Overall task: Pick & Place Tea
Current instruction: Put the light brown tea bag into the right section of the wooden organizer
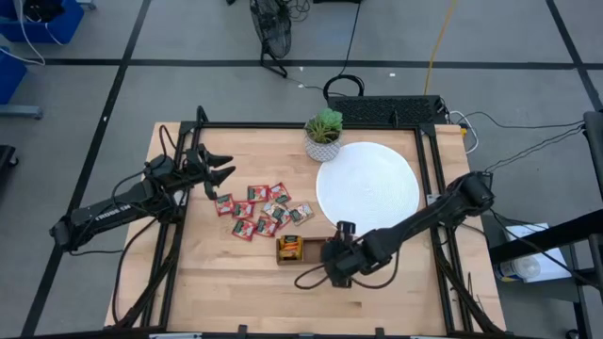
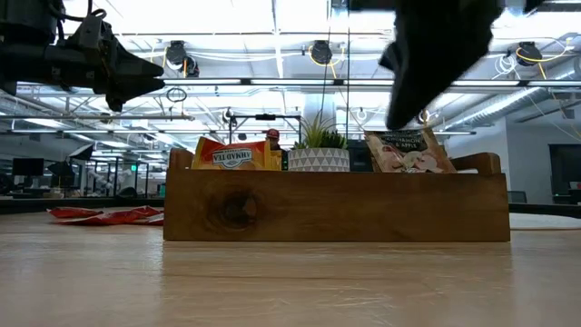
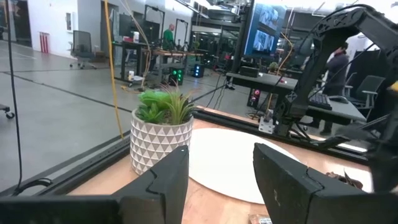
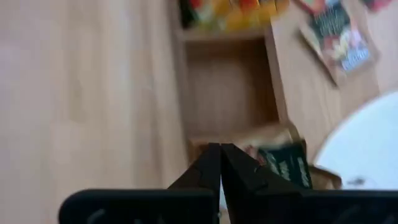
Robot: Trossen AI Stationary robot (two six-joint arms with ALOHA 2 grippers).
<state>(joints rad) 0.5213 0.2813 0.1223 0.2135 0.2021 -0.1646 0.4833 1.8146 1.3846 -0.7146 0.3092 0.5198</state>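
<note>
Small flat square tea sachets [image 1: 261,210], mostly red with a few pale ones, lie scattered flat, no shared heading, left of the white disc [image 1: 367,185], while the right gripper [image 1: 337,266], fingers pressed together, hovers over the wooden tray [image 2: 336,204]; the left gripper [image 1: 219,171] hangs spread.

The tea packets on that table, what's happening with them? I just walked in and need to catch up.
The right gripper is shut and empty above the wooden tray, which already holds some orange packets and a dark one. The left gripper hovers open over the table, near the loose red tea packets beside the white disc.
</note>
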